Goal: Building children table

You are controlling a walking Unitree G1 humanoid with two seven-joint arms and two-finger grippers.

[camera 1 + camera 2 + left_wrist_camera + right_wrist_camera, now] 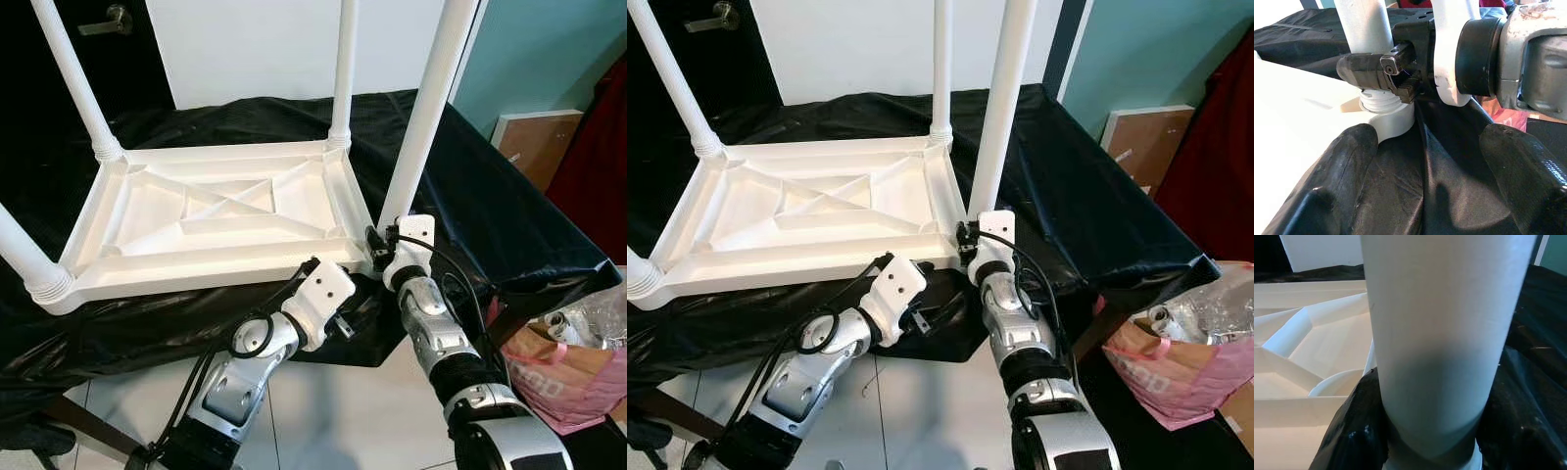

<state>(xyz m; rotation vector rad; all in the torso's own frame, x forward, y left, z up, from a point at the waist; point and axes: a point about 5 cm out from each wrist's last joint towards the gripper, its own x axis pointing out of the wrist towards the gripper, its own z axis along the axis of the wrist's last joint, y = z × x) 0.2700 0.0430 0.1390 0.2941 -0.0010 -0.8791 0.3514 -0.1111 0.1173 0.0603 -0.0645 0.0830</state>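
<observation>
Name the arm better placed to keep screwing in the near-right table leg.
Right. The right gripper is clamped on the base of that leg, where it meets the upturned tabletop. The left gripper hangs open below the tabletop's edge over the black cloth, holding nothing.

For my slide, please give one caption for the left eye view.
Right gripper clamps the near-right leg of the upturned white table; left gripper waits open beside it.

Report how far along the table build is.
Done: the upturned tabletop lies on the black cloth with all four legs standing in its corners. In hand: the right gripper clamps the near-right leg at its base; the left gripper hovers open below. Left: flipping it upright.
</observation>
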